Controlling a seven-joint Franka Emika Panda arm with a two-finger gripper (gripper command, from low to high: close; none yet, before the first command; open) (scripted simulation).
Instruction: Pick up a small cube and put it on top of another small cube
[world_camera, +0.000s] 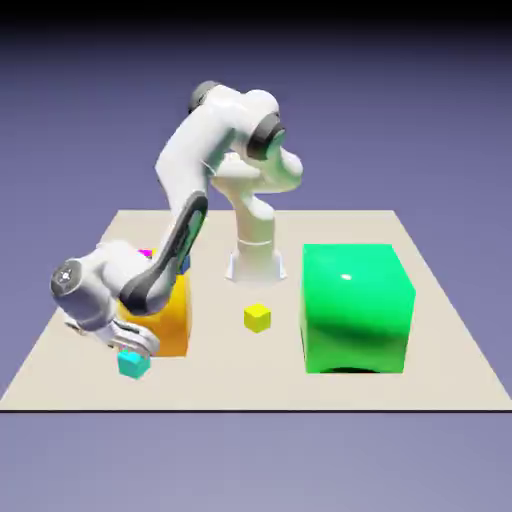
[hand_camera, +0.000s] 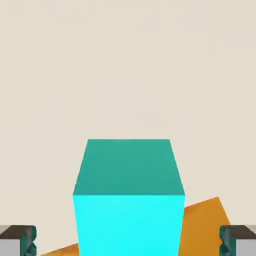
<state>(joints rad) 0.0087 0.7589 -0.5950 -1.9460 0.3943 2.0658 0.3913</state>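
A small cyan cube (hand_camera: 128, 200) sits on the table's (world_camera: 440, 330) near-left part, beside an orange block (world_camera: 170, 315). The gripper (hand_camera: 128, 245) straddles it, fingers spread wide (not gripping). Closing should stay centred and square.

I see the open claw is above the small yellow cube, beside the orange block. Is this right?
Not quite: the cube under the open claw is cyan, not yellow. The hand view shows the cyan cube between the fingertips, beside the orange block. The yellow cube lies apart, in the exterior view.
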